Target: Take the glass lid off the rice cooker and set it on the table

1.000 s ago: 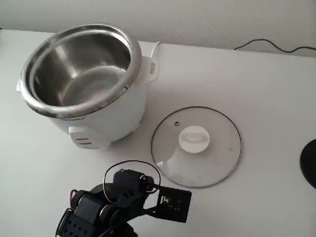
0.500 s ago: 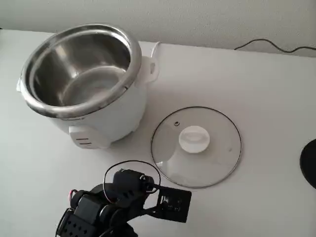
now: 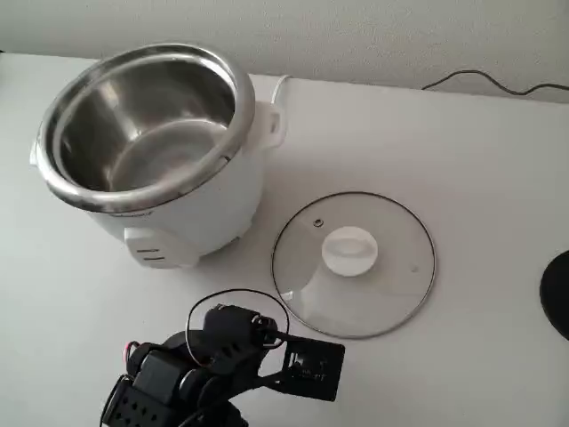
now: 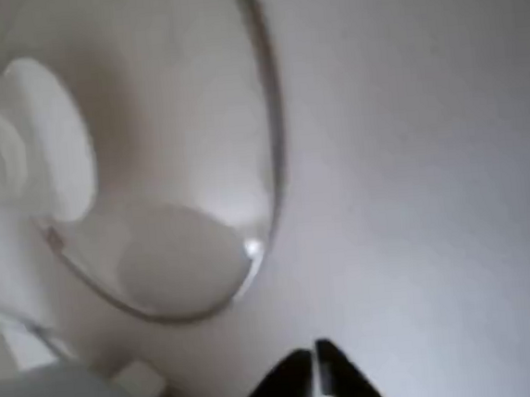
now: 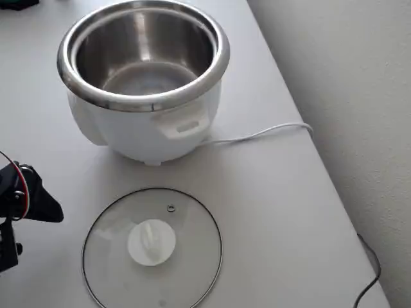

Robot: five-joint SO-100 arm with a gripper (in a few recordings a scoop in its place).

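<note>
We see a lid [image 3: 354, 265] of clear, smooth glass with a thin shiny metal rim and a white plastic knob [image 3: 350, 250]. The cooker [image 3: 160, 151] has a smooth white plastic shell and a shiny steel pot [image 5: 142, 50] inside. The table [image 3: 462, 160] looks white, flat and matt.

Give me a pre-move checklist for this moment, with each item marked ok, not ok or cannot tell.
1. Round clear glass lid off the squat white rice cooker: ok.
2. Lid lying flat on the plain white table, white knob up: ok.
3. Lid apart from the cooker: ok, a strip of table shows between them in the overhead view.
4. Black two-finger gripper free of the lid: ok, fingertips together with nothing between.
5. Cooker's white cord away from the lid: ok.
6. Lid undamaged: cannot tell.
</note>
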